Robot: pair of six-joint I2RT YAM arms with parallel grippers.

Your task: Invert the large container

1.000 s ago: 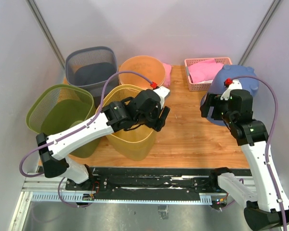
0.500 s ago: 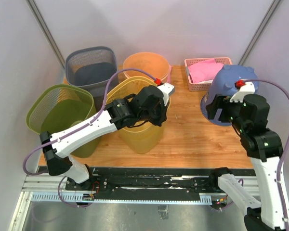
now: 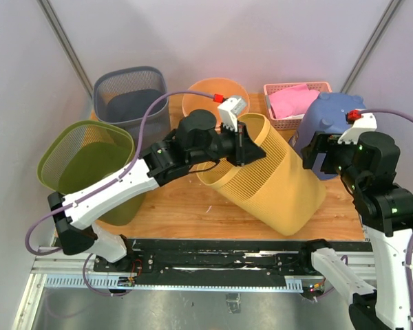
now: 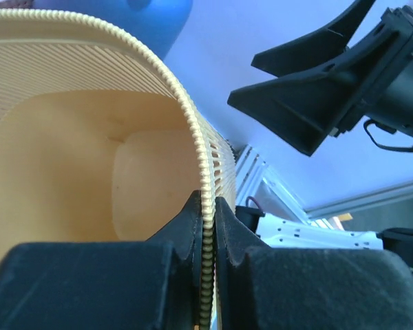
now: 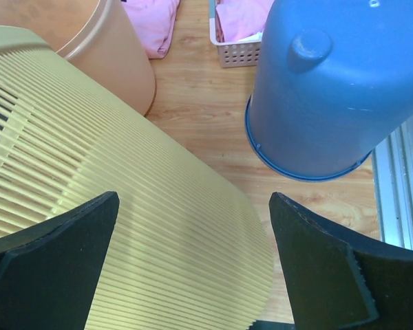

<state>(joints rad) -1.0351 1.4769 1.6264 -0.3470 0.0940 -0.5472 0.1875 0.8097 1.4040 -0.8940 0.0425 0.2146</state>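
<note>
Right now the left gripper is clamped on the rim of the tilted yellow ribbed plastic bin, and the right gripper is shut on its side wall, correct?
Not quite. The left gripper is clamped on the rim of the tilted yellow ribbed plastic bin, but the right gripper is open, its fingers spread wide and gripping nothing. The right wrist view shows it.
</note>
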